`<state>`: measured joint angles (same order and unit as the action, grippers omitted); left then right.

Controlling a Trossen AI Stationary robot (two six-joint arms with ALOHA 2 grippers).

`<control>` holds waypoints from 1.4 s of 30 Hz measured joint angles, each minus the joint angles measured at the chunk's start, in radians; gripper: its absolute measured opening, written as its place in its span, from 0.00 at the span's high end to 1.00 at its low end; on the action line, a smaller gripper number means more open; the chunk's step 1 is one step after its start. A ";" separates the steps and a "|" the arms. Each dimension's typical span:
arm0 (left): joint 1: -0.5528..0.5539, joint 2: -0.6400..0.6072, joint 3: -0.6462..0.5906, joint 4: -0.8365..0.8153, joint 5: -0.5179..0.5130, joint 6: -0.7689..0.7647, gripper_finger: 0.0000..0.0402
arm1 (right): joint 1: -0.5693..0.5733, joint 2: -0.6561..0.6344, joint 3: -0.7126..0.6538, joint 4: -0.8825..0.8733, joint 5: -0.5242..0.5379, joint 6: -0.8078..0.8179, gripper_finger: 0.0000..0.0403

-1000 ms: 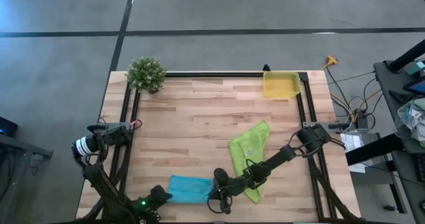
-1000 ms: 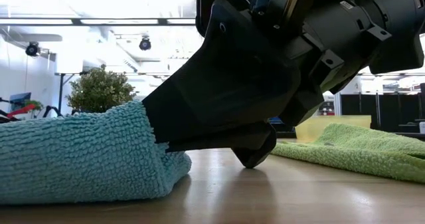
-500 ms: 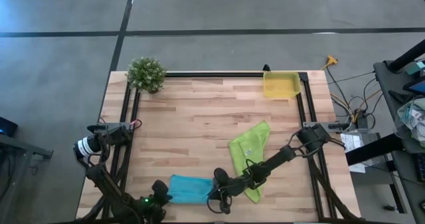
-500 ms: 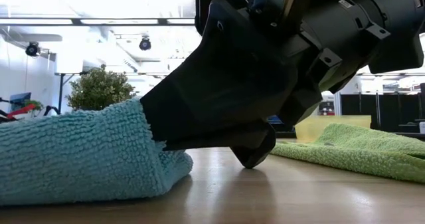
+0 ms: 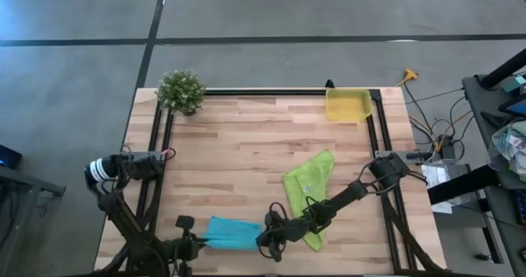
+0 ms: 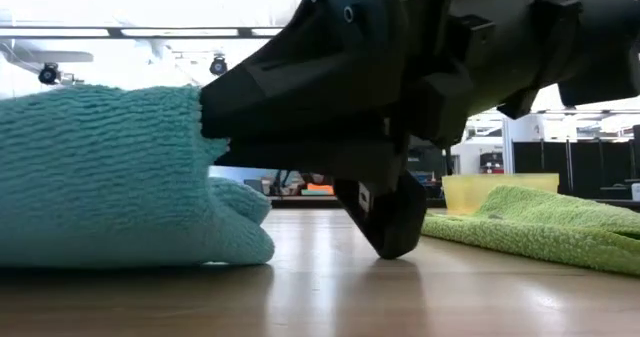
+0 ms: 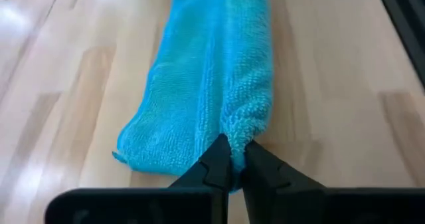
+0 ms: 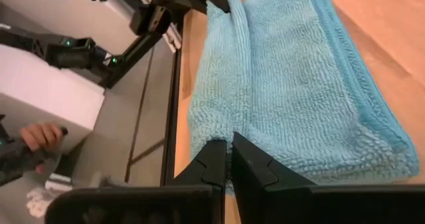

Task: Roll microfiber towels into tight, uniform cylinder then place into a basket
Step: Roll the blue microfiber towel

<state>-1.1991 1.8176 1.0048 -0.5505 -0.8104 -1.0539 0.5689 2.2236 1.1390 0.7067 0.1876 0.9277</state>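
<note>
While both arms work at the near edge of the surface point(image 5: 246, 145), the blue towel point(image 5: 233, 233) lies there as a long, loosely folded band, not yet a cylinder; the left pincer point(image 7: 232, 159) is closed on one end of it, its tips pinching a ridge of cloth, and the right pincer point(image 8: 230, 159) is closed on the opposite end, with a fold of the blue pile nipped between its tips; in the low view that end is lifted a little off the wood. The green towel point(image 5: 309, 184) lies flat and unrolled just beyond the right arm, touching nothing but the surface, and the basket point(image 5: 348, 104) sits at the far right corner, well apart from both cloths, with nothing visible in it; a potted plant point(image 5: 181, 90) stands at the far left corner. By my reading the step in hand is the rolling of the blue towel, with both ends now gripped; the next move calls for the two pincers to turn or draw the cloth together evenly, keeping it taut so the roll stays tight; a slack side would likely give a lopsided bundle.
</note>
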 joint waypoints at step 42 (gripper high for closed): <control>0.065 -0.079 -0.501 0.965 0.032 -0.346 0.98 | 0.046 -0.037 0.003 -0.282 0.089 -0.311 0.95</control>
<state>-1.1339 1.7390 0.5037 0.4142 -0.7779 -1.4002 0.6153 2.1864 1.1417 0.4251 0.2764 0.6170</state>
